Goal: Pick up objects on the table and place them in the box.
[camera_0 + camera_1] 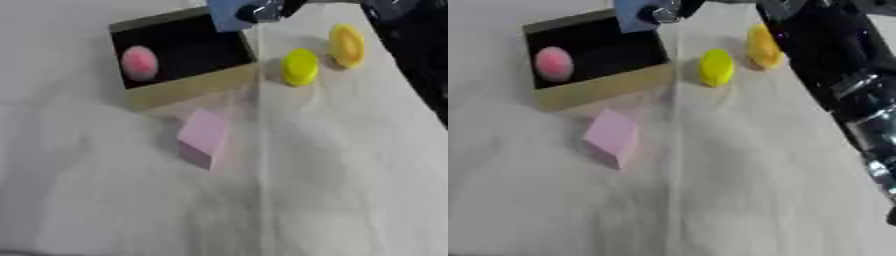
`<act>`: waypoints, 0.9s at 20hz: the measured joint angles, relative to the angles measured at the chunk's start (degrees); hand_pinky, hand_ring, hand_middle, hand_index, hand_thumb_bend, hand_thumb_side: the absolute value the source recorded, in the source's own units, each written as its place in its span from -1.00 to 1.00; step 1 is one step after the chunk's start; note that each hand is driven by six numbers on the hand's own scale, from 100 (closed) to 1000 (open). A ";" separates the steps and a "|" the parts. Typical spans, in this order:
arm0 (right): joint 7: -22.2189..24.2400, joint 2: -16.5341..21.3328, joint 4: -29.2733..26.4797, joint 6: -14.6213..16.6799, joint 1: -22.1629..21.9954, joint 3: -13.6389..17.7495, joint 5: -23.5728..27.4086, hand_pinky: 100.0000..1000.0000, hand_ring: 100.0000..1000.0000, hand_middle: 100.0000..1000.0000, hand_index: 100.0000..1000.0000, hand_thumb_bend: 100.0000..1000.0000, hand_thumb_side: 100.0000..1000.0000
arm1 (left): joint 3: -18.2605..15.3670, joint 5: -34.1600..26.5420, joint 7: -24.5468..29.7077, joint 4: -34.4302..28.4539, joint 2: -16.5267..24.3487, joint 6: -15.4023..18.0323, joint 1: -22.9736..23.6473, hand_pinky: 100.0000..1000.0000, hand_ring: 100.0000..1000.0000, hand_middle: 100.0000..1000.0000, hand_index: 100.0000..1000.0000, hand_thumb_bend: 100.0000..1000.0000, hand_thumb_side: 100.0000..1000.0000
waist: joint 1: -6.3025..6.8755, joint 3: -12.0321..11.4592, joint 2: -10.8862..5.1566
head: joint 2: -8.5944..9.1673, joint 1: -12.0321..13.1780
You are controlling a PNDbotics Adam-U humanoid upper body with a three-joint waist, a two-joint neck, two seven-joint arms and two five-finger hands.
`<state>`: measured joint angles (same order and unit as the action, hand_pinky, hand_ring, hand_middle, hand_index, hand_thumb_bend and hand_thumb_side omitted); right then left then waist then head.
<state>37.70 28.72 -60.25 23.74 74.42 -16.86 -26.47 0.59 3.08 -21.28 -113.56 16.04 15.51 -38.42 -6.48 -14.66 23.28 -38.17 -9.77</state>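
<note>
Above the far right corner of the box, the fingers (pixel 661 12) of the right hand (pixel 262 11) are curled onto a blue block (pixel 229 14), which hangs at the box's back edge, partly over the dark interior. The right arm (pixel 833 65) runs down the right side of the view to that hand. No left hand shows in either view.

Outward from there, the box (pixel 188 86), tan-walled and dark inside, already holds a pink ball (pixel 139 63) toward its left side. Just beside the box's right wall stands a yellow piece (pixel 300 66), and a second, more orange-yellow piece (pixel 346 46) lies a little farther right. A pink block (pixel 204 138) rests tilted on the white tabletop (pixel 332 190), just in front of the box's near wall.

This looks like the placing step for the blue block. The next move probably calls for carrying it a little further over the opening, clear of the rim, before the fingers open. Three things are left on the tabletop.
</note>
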 measured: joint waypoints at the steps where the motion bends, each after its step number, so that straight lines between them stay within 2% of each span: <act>1: -0.44 -0.52 1.01 0.52 0.27 0.46 -0.96 0.60 0.48 -0.12 0.40 -1.00 -0.49 | 0.13 -0.06 0.12 0.00 -0.04 0.03 -0.14 0.37 0.36 0.28 0.61 -0.04 -0.10 | -0.10 -0.30 0.13 | 0.20 -0.16; 13: -4.38 -4.65 8.32 3.83 1.19 3.35 -9.98 0.60 0.50 -0.08 0.42 -0.96 -0.51 | 1.05 -0.73 1.41 0.00 -0.95 0.25 -1.63 0.37 0.36 0.28 0.61 -0.04 -0.10 | -0.92 -2.26 1.27 | 1.61 -0.95; 18: -6.42 -5.36 10.40 5.19 0.75 3.99 -12.82 0.64 0.58 0.07 0.54 -0.78 -0.46 | 1.34 -1.01 1.71 0.00 -0.98 0.22 -1.94 0.37 0.36 0.28 0.60 -0.05 -0.10 | -0.96 -2.57 1.62 | 1.83 -0.96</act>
<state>31.29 23.36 -49.85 28.94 75.17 -12.87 -39.29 1.93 2.07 -19.57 -113.56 15.07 15.72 -40.36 -7.43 -17.23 24.90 -36.34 -10.73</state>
